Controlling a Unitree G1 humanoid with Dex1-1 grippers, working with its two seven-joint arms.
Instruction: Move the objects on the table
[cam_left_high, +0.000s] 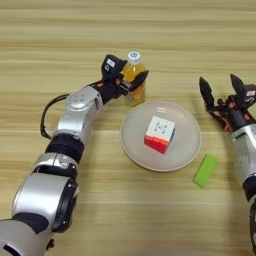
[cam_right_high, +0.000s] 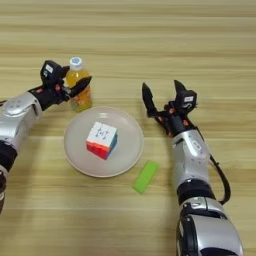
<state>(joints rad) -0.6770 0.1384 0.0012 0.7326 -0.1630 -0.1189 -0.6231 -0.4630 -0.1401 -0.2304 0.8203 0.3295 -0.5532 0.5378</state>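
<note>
Clamping the orange-drink bottle (cam_left_high: 134, 79) upright beside the plate (cam_left_high: 186, 145), left gripper (cam_left_high: 131, 82) (puzzle cube (cam_left_high: 160, 134) on plate). Right gripper (cam_right_high: 163, 97) hovers, fingers spread.

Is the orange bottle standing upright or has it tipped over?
Upright. The bottle stands on the table with its white cap on top, the left gripper closed around it.

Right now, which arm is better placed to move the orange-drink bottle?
Left. The left gripper already has its fingers around the bottle; the right gripper stands open, apart, beyond the plate.
</note>
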